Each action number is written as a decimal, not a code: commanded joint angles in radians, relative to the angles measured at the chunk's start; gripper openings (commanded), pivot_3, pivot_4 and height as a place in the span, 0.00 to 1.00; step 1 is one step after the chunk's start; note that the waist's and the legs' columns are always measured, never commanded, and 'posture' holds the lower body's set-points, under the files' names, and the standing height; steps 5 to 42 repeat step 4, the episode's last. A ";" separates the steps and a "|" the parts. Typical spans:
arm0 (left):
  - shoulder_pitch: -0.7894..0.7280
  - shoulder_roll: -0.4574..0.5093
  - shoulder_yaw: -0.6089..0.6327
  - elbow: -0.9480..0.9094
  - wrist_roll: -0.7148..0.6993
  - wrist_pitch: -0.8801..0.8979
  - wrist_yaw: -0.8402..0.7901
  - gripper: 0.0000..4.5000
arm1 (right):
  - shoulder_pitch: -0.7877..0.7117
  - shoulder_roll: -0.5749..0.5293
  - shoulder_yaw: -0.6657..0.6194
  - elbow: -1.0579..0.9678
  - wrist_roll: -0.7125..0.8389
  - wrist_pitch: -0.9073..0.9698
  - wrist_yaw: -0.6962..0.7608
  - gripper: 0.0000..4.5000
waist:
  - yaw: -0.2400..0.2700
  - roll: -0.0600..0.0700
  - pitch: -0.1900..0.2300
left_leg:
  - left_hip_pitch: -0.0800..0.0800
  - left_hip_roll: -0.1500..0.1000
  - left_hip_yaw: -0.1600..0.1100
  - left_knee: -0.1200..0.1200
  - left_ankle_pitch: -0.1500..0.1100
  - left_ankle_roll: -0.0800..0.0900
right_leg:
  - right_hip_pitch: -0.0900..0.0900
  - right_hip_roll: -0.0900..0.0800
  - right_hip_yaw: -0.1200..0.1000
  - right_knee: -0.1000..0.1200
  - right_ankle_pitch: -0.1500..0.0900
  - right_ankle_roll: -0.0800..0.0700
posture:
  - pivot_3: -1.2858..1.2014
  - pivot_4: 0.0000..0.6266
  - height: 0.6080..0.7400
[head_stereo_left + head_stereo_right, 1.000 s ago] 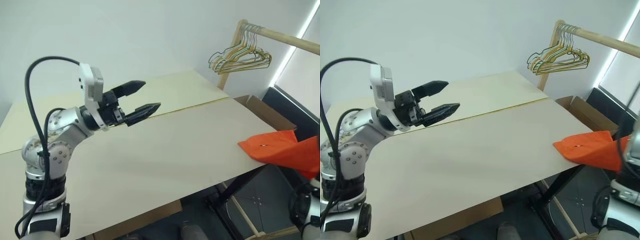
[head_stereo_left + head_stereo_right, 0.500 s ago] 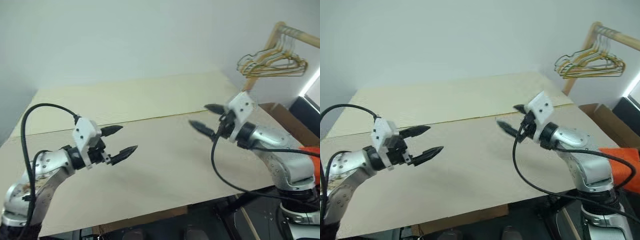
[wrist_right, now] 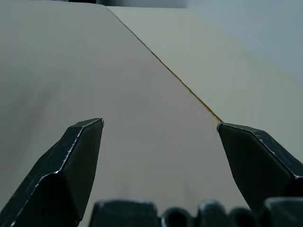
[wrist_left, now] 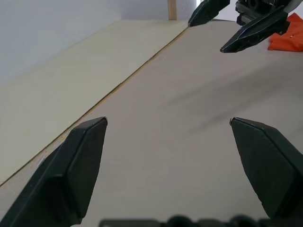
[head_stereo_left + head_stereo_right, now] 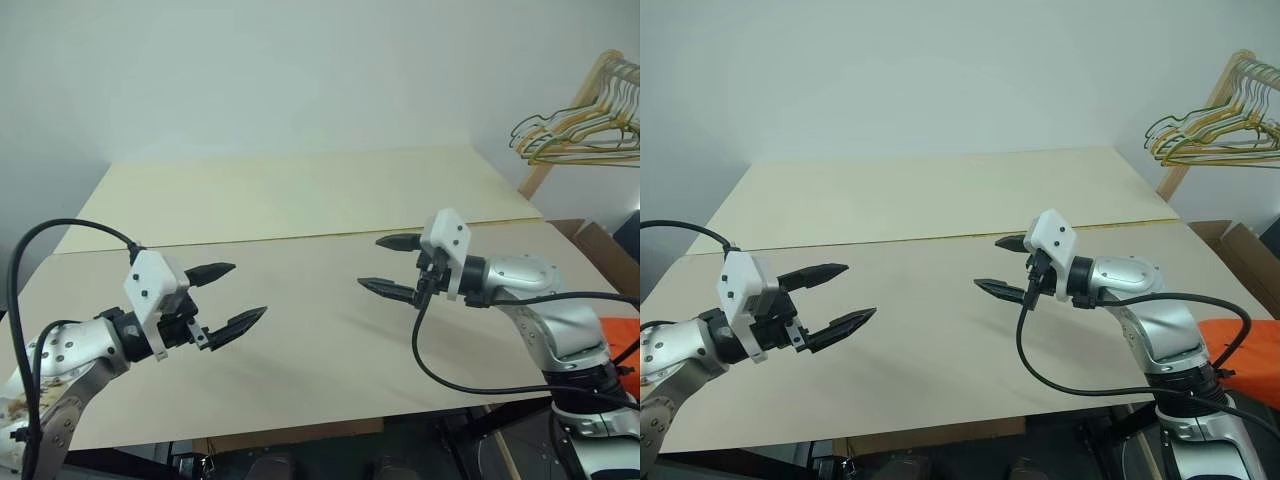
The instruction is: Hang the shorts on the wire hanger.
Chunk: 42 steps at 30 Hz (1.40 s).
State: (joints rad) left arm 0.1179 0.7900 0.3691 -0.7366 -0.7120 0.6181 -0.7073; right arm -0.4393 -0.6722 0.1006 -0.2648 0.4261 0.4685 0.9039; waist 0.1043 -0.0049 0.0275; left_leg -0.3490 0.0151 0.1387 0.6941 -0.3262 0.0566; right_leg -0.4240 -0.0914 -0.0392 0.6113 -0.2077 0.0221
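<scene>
I hold both arms out over the counter [image 5: 300,330], elbows bent, so the two point inward toward each other. My left end effector [image 5: 228,297] hovers near level with its fingers spread wide and nothing between them. My right end effector [image 5: 392,266] is just as wide and empty. The shorts [image 5: 1252,352] lie on the counter's right end, behind my right arm. Bunched hangers [image 5: 580,135] hang on the wooden rack beyond.
</scene>
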 commanded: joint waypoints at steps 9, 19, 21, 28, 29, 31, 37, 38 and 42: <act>0.039 0.008 0.064 -0.063 -0.011 0.020 0.050 1.00 | -0.012 0.014 0.009 0.010 -0.025 -0.062 0.046 0.99 | 0.017 0.000 0.000 | -0.001 0.000 0.000 0.000 0.000 0.000 | 0.000 0.000 0.000 0.000 0.000 0.000 | 0.66 0.00 1.00; 0.039 0.008 0.064 -0.063 -0.011 0.020 0.050 1.00 | -0.012 0.014 0.009 0.010 -0.025 -0.062 0.046 0.99 | 0.017 0.000 0.000 | -0.001 0.000 0.000 0.000 0.000 0.000 | 0.000 0.000 0.000 0.000 0.000 0.000 | 0.66 0.00 1.00; 0.039 0.008 0.064 -0.063 -0.011 0.020 0.050 1.00 | -0.012 0.014 0.009 0.010 -0.025 -0.062 0.046 0.99 | 0.017 0.000 0.000 | -0.001 0.000 0.000 0.000 0.000 0.000 | 0.000 0.000 0.000 0.000 0.000 0.000 | 0.66 0.00 1.00; 0.039 0.008 0.064 -0.063 -0.011 0.020 0.050 1.00 | -0.012 0.014 0.009 0.010 -0.025 -0.062 0.046 0.99 | 0.017 0.000 0.000 | -0.001 0.000 0.000 0.000 0.000 0.000 | 0.000 0.000 0.000 0.000 0.000 0.000 | 0.66 0.00 1.00; 0.039 0.008 0.064 -0.063 -0.011 0.020 0.050 1.00 | -0.012 0.014 0.009 0.010 -0.025 -0.062 0.046 0.99 | 0.017 0.000 0.000 | -0.001 0.000 0.000 0.000 0.000 0.000 | 0.000 0.000 0.000 0.000 0.000 0.000 | 0.66 0.00 1.00; 0.039 0.008 0.064 -0.063 -0.011 0.020 0.050 1.00 | -0.012 0.014 0.009 0.010 -0.025 -0.062 0.046 0.99 | 0.017 0.000 0.000 | -0.001 0.000 0.000 0.000 0.000 0.000 | 0.000 0.000 0.000 0.000 0.000 0.000 | 0.66 0.00 1.00; 0.039 0.008 0.064 -0.063 -0.011 0.020 0.050 1.00 | -0.012 0.014 0.009 0.010 -0.025 -0.062 0.046 0.99 | 0.017 0.000 0.000 | -0.001 0.000 0.000 0.000 0.000 0.000 | 0.000 0.000 0.000 0.000 0.000 0.000 | 0.66 0.00 1.00; 0.039 0.008 0.064 -0.063 -0.011 0.020 0.050 1.00 | -0.012 0.014 0.009 0.010 -0.025 -0.062 0.046 0.99 | 0.017 0.000 0.000 | -0.001 0.000 0.000 0.000 0.000 0.000 | 0.000 0.000 0.000 0.000 0.000 0.000 | 0.66 0.00 1.00; 0.039 0.008 0.064 -0.063 -0.011 0.020 0.050 1.00 | -0.012 0.014 0.009 0.010 -0.025 -0.062 0.046 0.99 | 0.017 0.000 0.000 | -0.001 0.000 0.000 0.000 0.000 0.000 | 0.000 0.000 0.000 0.000 0.000 0.000 | 0.66 0.00 1.00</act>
